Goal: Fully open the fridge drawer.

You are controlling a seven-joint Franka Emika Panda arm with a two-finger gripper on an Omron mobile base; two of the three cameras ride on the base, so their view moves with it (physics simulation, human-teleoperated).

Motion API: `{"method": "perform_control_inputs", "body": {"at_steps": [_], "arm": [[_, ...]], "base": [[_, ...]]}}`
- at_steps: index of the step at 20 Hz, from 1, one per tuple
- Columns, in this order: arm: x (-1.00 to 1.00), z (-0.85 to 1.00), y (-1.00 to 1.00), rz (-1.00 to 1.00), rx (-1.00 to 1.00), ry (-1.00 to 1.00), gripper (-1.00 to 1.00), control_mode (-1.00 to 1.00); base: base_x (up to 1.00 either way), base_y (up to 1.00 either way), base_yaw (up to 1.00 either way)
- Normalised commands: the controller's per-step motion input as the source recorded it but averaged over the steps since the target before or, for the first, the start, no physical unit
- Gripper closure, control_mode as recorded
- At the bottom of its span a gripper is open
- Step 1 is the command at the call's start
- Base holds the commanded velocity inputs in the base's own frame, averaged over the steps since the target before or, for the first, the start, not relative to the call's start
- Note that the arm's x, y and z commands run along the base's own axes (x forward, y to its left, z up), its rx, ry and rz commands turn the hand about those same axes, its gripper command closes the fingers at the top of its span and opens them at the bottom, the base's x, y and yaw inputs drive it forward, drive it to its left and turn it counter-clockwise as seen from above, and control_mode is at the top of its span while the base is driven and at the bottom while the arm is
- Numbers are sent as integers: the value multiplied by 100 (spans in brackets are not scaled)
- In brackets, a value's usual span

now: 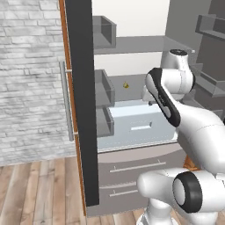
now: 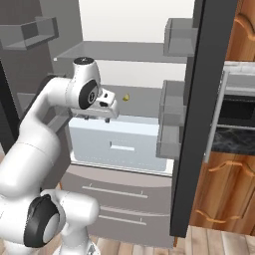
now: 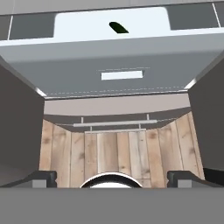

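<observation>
Low in the open fridge, under the bottom shelf: fridge drawer [image 1: 132, 125], pale blue and see-through, with short light handle [image 1: 141, 128] at mid front. Same drawer in the right base view [image 2: 117, 142], its right end hidden behind the door bins [image 2: 169, 127]; in the left base view, right end hidden behind the arm. Front set back inside the fridge, above two grey panels [image 2: 112, 196] with long thin silver handles. No writing or label readable anywhere. Small yellow thing [image 2: 126, 97] far back on the shelf above, too small to name. Gripper [image 2: 97, 118] in front of the drawer's middle, higher than it, pointing down, holding nothing. Fingertips [image 3: 43, 177] wide apart in the hand view, wooden floor [image 3: 116, 151] between them. Left door [image 1: 81, 101] swung open, brick wall [image 1: 28, 79] beyond it. Right of the fridge, wooden cabinets [image 2: 224, 194] and a dark oven [image 2: 236, 112], cut off at the edge.
</observation>
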Motion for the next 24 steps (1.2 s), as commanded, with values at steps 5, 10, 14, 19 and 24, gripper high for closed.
{"method": "perform_control_inputs", "body": {"at_steps": [5,10,14,19,24], "arm": [[24,-10,0,0,0,0,-100,-100],[19,0,0,0,0,0,-100,-100],[15,0,0,0,0,0,-100,-100],[25,-5,0,0,0,-1,-100,-100],[42,-13,0,0,0,0,-100,-100]], "base": [[0,0,0],[0,0,0],[0,0,0],[0,0,0],[0,0,0]]}}
